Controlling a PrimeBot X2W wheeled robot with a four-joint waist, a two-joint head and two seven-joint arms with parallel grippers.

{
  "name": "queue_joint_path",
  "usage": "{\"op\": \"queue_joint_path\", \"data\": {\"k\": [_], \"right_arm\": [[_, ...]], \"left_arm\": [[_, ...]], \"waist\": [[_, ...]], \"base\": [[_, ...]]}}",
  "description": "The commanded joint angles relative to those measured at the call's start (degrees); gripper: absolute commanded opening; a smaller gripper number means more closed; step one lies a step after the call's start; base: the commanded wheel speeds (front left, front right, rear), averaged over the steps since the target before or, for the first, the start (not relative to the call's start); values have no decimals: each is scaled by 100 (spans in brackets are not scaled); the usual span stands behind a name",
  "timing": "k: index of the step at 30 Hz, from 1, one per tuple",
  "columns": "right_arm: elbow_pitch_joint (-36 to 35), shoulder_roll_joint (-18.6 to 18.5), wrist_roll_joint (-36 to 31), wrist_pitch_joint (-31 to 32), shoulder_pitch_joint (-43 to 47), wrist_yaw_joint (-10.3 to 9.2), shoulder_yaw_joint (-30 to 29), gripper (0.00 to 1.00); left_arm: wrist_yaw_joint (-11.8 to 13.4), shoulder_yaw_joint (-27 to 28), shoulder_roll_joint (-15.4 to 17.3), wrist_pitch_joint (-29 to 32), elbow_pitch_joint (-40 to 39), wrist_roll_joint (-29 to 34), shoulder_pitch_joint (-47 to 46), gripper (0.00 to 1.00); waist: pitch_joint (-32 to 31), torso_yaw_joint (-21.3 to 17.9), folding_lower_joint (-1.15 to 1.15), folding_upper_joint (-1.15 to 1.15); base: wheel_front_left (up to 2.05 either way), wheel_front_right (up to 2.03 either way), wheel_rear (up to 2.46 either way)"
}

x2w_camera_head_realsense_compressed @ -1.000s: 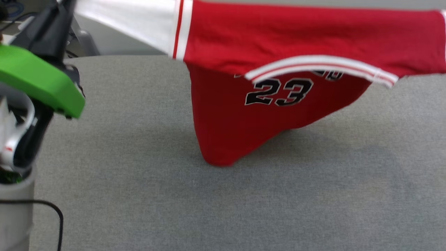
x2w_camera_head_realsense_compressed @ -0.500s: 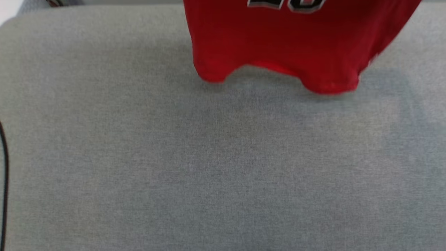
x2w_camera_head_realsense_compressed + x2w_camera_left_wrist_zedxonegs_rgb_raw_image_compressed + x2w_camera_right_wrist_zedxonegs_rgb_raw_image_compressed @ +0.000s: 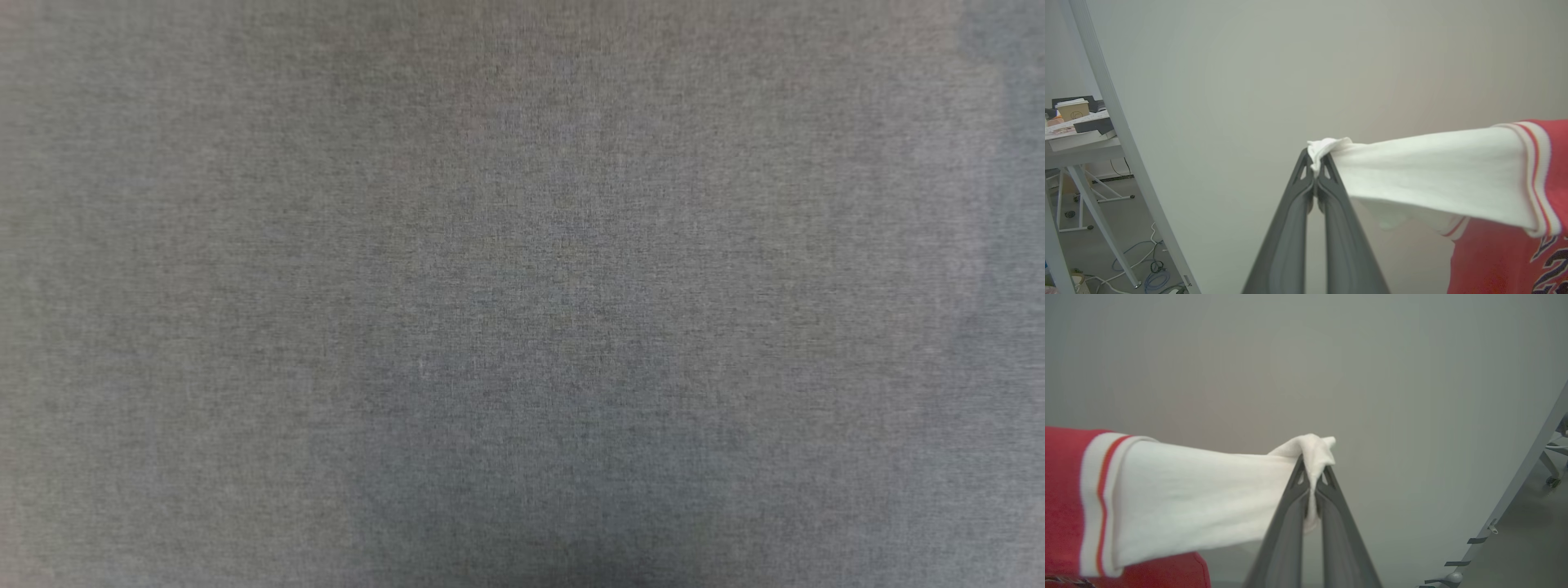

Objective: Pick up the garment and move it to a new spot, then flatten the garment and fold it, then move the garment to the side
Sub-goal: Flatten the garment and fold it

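Note:
The garment [image 3: 1502,228] is a red T-shirt with white sleeves, stripe trim and black lettering, hanging stretched in the air. In the left wrist view my left gripper [image 3: 1315,160] is shut on the bunched end of one white sleeve [image 3: 1433,175], and the red body trails to the right. In the right wrist view my right gripper [image 3: 1312,465] is shut on the end of the other white sleeve [image 3: 1200,498], with the red body [image 3: 1063,490] at the left edge. The head view looks down on plain grey cloth [image 3: 522,294].
A grey wall stands behind both grippers. At the left of the left wrist view are a slanted pale frame post [image 3: 1122,143], a desk with a paper cup [image 3: 1072,109] and cables on the floor [image 3: 1153,265]. A grey slanted post [image 3: 1519,486] stands at the right of the right wrist view.
The head view has swung down across the grey cloth surface: the hanging red garment slid up and out of that picture, and the left arm's green part left it too.

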Motion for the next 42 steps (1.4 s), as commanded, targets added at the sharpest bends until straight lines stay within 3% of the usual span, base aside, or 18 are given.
{"op": "queue_joint_path", "data": {"k": [1, 10, 18, 19, 23, 29, 42], "right_arm": [[188, -3, -108, -183, -147, -11, -8, 0], [1085, 255, -133, -933, -117, -11, 382, 0], [1501, 250, 208, -1274, 1062, -11, 800, 0], [1580, 242, 395, -1271, 1647, -11, 946, 0], [1627, 210, 658, -1207, 2425, -11, 1032, 0], [1442, 82, 1081, -758, 3701, -11, 1315, 0], [938, -93, 1716, -142, 5748, -11, 1013, 0]], "left_arm": [[54, 34, -6, -198, 202, 81, -166, 0], [-58, -202, -265, -1103, 1343, 56, -114, 0], [-131, -399, -486, -1601, 1835, -249, 1230, 0], [-145, -486, -532, -1714, 1948, -378, 1896, 0], [-155, -550, -579, -1800, 2031, -580, 2763, 0], [-164, -703, -512, -1627, 2045, -874, 3992, 0], [-127, -860, -188, -689, 1241, -1519, 6253, 0]], "waist": [[397, -19, -2, 0], [389, 55, -2, 0], [-26, 144, -2, 0], [-277, 161, -2, 0], [-659, 180, -2, 0], [-1253, 190, -2, 0], [-2422, 156, -2, 0]], "base": [[0, 0, 0], [0, 0, 0], [0, 0, 0], [0, 0, 0], [0, 0, 0], [0, 0, 0], [0, 0, 0]]}}
